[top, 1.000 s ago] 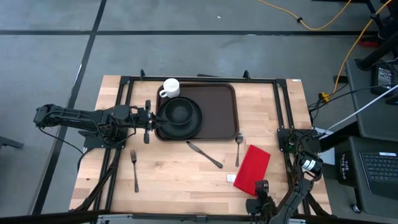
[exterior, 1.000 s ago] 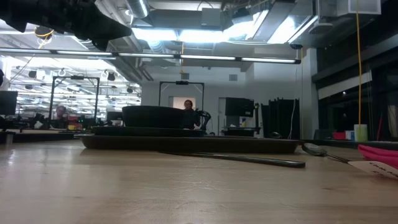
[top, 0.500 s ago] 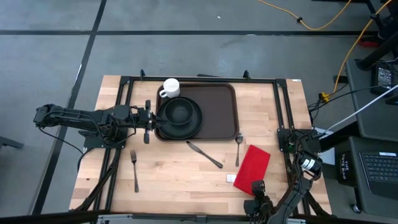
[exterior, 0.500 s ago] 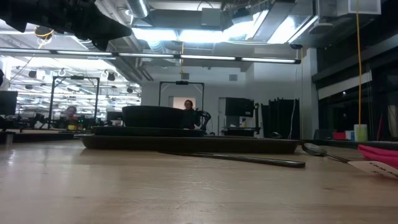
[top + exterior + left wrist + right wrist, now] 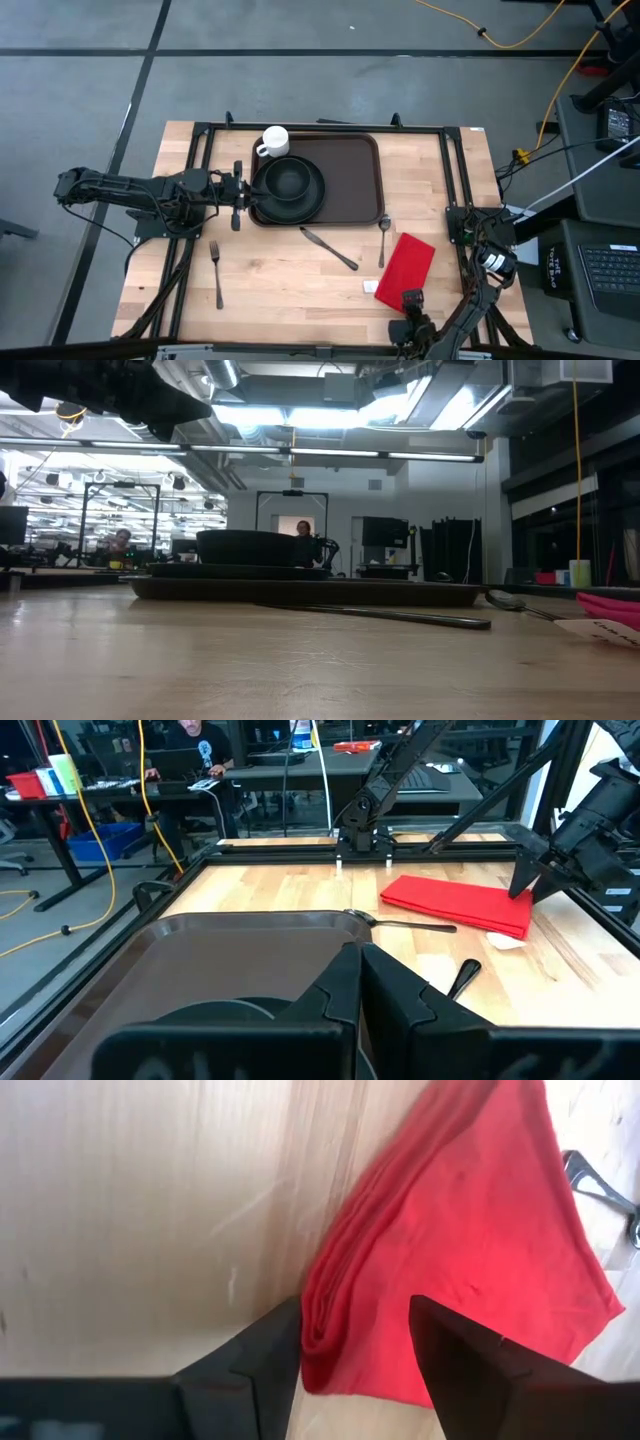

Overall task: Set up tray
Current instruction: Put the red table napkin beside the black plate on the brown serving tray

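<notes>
The dark brown tray [image 5: 345, 175] lies at the table's far middle. A black plate with a bowl [image 5: 288, 187] sits on its left half, and a white mug [image 5: 274, 141] stands at its far left corner. My left gripper [image 5: 247, 194] is shut at the tray's left rim, its fingers [image 5: 345, 985] pointing across the tray [image 5: 230, 945]. A red napkin [image 5: 405, 270] lies flat near the right front. My right gripper [image 5: 411, 299] is open at the napkin's near corner [image 5: 330, 1340]. My left gripper reaches level from the table's left, its shut fingertips over the tray's left rim beside the plate [image 5: 215, 1015]; whether they touch either one cannot be told. My right gripper's fingers [image 5: 255, 1355] stand on either side of the napkin's folded near edge [image 5: 315, 1315]; whether they touch it cannot be told.
A fork [image 5: 216, 273] lies on the wood near the left front. A knife [image 5: 330, 248] and a spoon [image 5: 383, 240] lie just in front of the tray. A small white tag [image 5: 370, 286] sits by the napkin. Black frame rails [image 5: 195, 160] run along both table sides.
My right gripper has crept a little toward the table's left and far side, closing on the napkin's near corner. The left arm, tray and tableware have stayed where they were.
</notes>
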Motion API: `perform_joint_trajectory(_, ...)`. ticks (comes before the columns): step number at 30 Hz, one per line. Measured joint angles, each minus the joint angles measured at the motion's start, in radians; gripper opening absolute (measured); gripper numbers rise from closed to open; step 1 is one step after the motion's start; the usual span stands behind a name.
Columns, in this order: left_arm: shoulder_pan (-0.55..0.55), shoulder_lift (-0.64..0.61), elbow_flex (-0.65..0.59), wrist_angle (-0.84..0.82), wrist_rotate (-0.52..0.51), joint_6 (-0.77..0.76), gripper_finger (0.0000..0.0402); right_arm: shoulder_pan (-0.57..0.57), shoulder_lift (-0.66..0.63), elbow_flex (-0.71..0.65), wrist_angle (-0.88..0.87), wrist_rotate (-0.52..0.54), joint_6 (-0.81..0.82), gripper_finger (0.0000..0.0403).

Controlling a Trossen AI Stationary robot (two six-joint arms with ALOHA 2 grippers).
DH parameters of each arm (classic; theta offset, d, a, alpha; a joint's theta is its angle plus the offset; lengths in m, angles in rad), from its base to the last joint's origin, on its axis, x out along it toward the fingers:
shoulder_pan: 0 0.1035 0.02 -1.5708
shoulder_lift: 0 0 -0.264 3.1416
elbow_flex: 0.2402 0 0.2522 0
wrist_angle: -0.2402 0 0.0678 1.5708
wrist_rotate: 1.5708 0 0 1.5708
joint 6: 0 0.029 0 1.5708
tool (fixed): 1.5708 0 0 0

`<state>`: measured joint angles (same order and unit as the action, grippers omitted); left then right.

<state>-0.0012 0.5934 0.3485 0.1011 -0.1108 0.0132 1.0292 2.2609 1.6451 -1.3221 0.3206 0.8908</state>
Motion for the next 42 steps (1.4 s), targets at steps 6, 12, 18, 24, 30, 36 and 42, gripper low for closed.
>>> perform_joint_trajectory(6,0.000,0.000,0.000,0.000,0.000,0.000,0.0004,-0.001,0.000,0.000,0.008,0.005,0.049,0.0183)
perform_joint_trajectory(12,0.000,0.000,0.000,0.000,0.000,0.000,0.0006,-0.001,0.000,0.000,0.016,0.005,0.051,0.0158)
perform_joint_trajectory(18,0.000,0.000,0.000,0.000,0.000,0.000,0.0004,-0.001,0.002,0.001,0.015,0.003,0.089,0.0145)
perform_joint_trajectory(24,0.000,0.000,0.000,0.000,0.000,0.000,0.0008,-0.001,0.002,0.001,0.011,-0.005,0.156,0.0136)
perform_joint_trajectory(30,0.000,0.000,0.000,0.000,0.000,0.000,0.0006,-0.002,0.003,0.001,0.008,-0.005,0.182,0.0100)
perform_joint_trajectory(36,0.000,0.000,0.000,0.000,0.000,0.000,0.0007,-0.003,0.006,-0.003,0.007,0.001,0.232,0.0030)
perform_joint_trajectory(42,0.000,0.000,0.000,0.000,0.000,0.000,0.0004,-0.014,0.000,-0.034,0.014,-0.027,0.385,0.0016)
